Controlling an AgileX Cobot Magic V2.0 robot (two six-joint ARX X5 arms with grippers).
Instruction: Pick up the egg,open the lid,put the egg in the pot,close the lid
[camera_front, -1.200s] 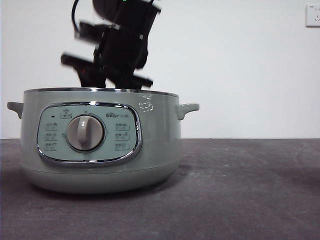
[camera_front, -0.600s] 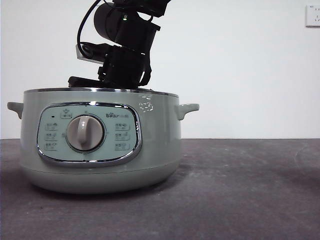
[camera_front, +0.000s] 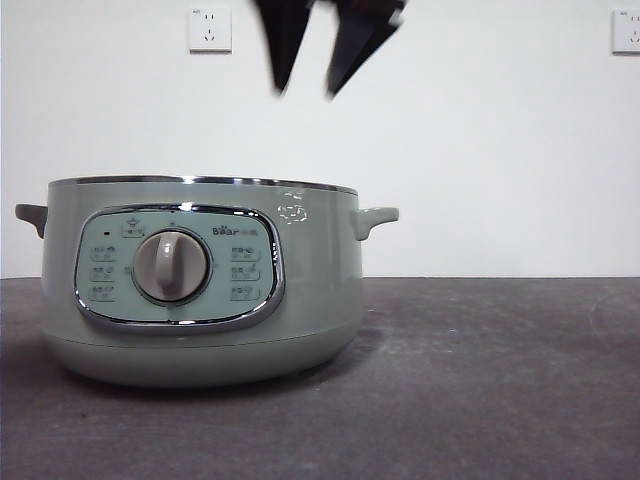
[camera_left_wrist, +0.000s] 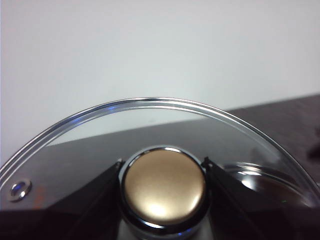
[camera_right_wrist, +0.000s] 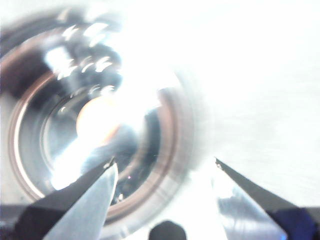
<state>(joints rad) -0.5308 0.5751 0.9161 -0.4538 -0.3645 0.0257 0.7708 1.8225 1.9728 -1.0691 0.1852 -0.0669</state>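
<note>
The pale green pot (camera_front: 310, 290) stands left of centre on the table with no lid on it. My right gripper (camera_front: 305, 93) hangs open high above the pot's rim, empty. Its wrist view looks down past the open right gripper (camera_right_wrist: 163, 160) into the shiny pot (camera_right_wrist: 30, 165), where a blurred orange oval, the egg (camera_right_wrist: 97, 120), lies on the floor. The glass lid (camera_left_wrist: 150, 125) is held up in the air away from the pot. My left gripper (camera_left_wrist: 162, 165) is shut on the lid's knob (camera_left_wrist: 162, 187), which looks golden here.
The dark table (camera_front: 480, 380) stretches to the right of the pot. Two wall sockets (camera_front: 209, 28) (camera_front: 626, 30) are on the white wall behind. The pot's dial (camera_front: 171, 266) and panel face the front camera.
The right arm, which reached down into the pot, has risen at a slant to the top of the front view, with its jaws now spread and empty.
</note>
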